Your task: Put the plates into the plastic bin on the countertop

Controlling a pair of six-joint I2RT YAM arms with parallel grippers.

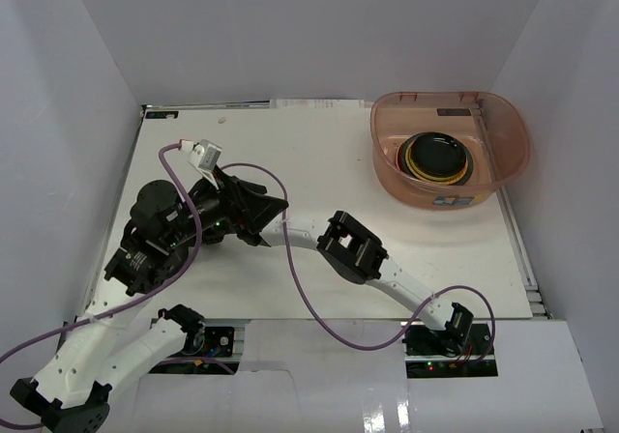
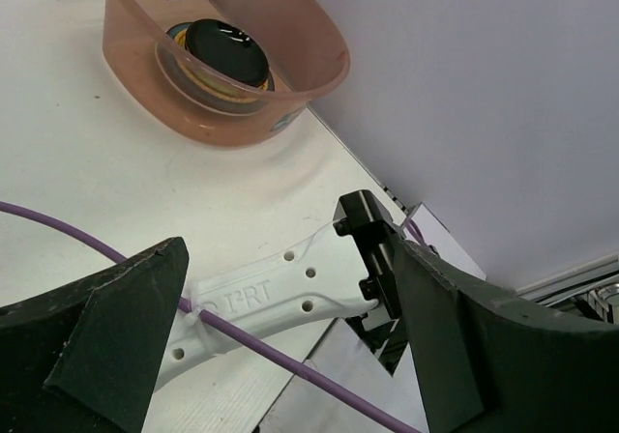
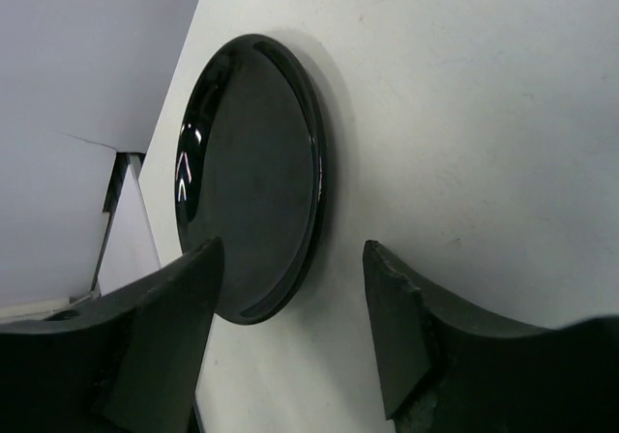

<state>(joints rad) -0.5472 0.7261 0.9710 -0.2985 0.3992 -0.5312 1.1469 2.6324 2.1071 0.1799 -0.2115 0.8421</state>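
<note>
Black plate apparently under right gripper

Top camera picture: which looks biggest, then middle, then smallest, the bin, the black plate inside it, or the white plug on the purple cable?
1. bin
2. black plate
3. white plug, which looks smallest. It seems to sit higher up, nearer the camera, so it may really be smaller still.

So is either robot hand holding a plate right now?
No, nothing. The right gripper is open, straddling the rim of the black plate, which lies flat on the countertop. The left gripper is open and empty.
</note>
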